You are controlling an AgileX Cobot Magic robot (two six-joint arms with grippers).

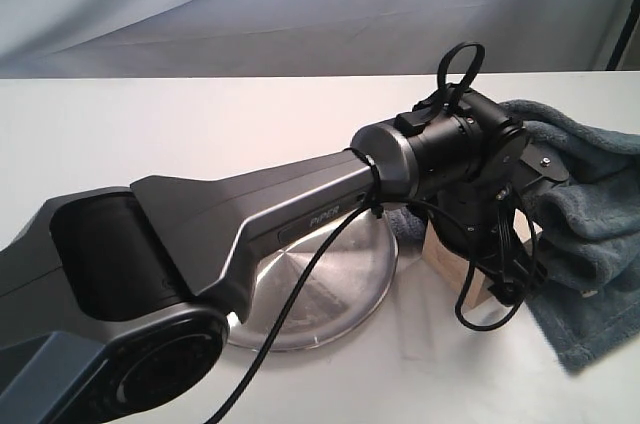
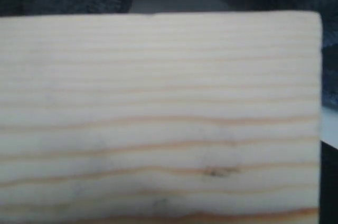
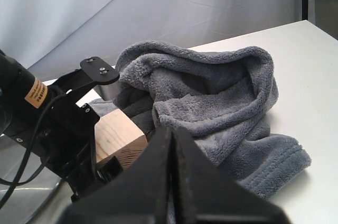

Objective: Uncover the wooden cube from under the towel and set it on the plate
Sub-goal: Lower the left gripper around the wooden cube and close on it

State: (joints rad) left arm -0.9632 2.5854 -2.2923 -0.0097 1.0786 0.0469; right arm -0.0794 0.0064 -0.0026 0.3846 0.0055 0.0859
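Observation:
The wooden cube (image 1: 447, 262) rests on the white table just right of the plate (image 1: 330, 294), uncovered, with the grey-blue towel (image 1: 590, 224) bunched behind it and to its right. My left gripper (image 1: 485, 239) has come down over the cube. The cube's grained face (image 2: 158, 118) fills the left wrist view and only a black finger's edge shows there. In the right wrist view one black finger (image 3: 104, 168) lies against the cube (image 3: 116, 131), in front of the towel (image 3: 211, 97). My right gripper (image 3: 172, 130) is shut on nothing, held short of the towel.
The left arm (image 1: 250, 214) stretches across the plate from the lower left, with a black cable (image 1: 300, 294) hanging over it. A pale backdrop cloth (image 1: 300, 4) hangs behind the table. The towel reaches the exterior view's right edge.

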